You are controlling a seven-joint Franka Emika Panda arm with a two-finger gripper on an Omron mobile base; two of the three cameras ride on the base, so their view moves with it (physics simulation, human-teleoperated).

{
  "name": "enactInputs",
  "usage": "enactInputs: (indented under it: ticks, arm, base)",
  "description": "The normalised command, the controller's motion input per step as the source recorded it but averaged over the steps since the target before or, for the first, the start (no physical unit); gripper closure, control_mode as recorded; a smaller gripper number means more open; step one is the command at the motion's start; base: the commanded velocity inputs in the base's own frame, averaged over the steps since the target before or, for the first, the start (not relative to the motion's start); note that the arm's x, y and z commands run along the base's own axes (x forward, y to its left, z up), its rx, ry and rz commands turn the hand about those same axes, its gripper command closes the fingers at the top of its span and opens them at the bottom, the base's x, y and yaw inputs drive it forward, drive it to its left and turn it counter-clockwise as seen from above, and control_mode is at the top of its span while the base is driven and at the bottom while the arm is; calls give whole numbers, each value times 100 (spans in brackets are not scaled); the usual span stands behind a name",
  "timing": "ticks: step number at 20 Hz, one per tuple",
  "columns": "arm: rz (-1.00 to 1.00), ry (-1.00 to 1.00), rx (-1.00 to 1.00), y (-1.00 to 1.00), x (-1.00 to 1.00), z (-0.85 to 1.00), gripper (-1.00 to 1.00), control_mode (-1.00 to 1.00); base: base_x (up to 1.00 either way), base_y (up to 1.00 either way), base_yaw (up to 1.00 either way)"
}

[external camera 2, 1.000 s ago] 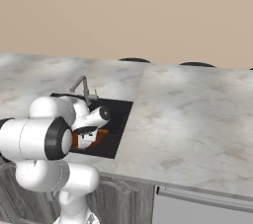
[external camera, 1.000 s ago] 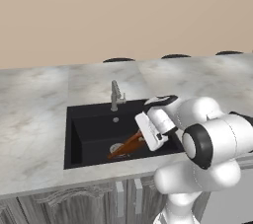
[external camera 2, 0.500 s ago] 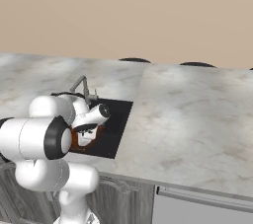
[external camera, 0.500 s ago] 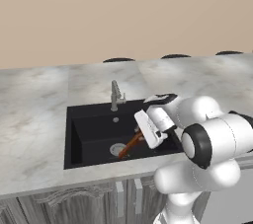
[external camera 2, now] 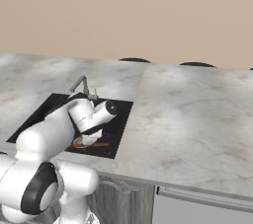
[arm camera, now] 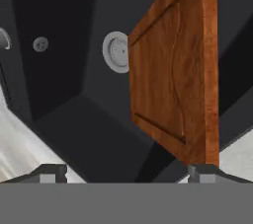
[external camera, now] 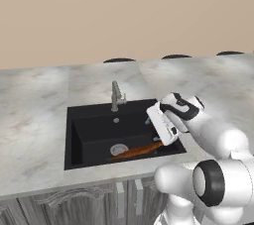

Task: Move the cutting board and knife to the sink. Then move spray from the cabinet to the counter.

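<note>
The cutting board [arm camera: 173,75] lies tilted inside the sink [external camera: 94,130], evidently deposited there. The pincer [arm camera: 127,171] hangs above it, released, with jaws spread wide.

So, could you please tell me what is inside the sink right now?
The cutting board lies in the sink, beside the round drain. The arm covers the basin's right part, so anything there, such as a knife, cannot be seen.
</note>
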Motion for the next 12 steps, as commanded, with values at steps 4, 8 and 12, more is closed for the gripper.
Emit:
enactInputs:
  ticks: [4,8,12]
  arm:
    - [0,-9,-30,-26,-23,100,-100,-100]
    - [3,-26,-54,-5,-48,96,-100,-100]
    - [23,-55,-62,0,-73,57,-100,-100]
  base:
    - [0,0,0]
    - [0,0,0]
    - [0,0,0]
